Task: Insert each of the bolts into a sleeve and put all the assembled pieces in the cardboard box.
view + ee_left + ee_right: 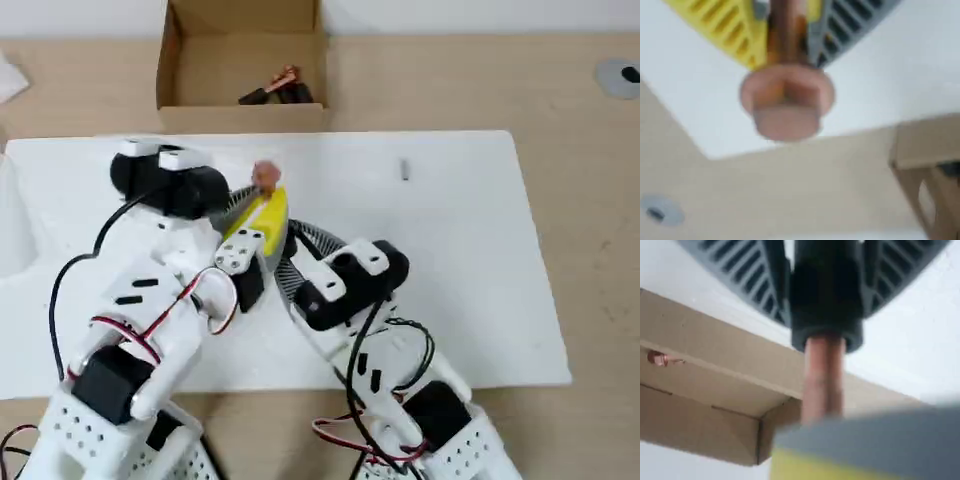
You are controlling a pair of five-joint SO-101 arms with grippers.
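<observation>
My left gripper (pixel 258 200), with one yellow and one grey finger, is shut on a copper bolt (pixel 265 175) over the white mat (pixel 450 250). The bolt's flanged hex head (pixel 787 100) sticks out past the fingertips (pixel 752 47). My right gripper (pixel 826 315) is shut on a black sleeve (pixel 826 290), and the bolt's copper shaft (pixel 822 380) runs into the sleeve's mouth. In the high view the right gripper (pixel 293 250) meets the left one from the right, with the sleeve hidden beneath. The cardboard box (pixel 180 60) stands open behind the mat with assembled pieces (pixel 278 90) inside.
A small grey piece (pixel 404 170) lies alone on the mat to the right. A grey disc (pixel 618 77) sits on the wooden table at the far right. The box wall (pixel 715 370) is close beyond the grippers, with a copper piece (pixel 660 358) inside.
</observation>
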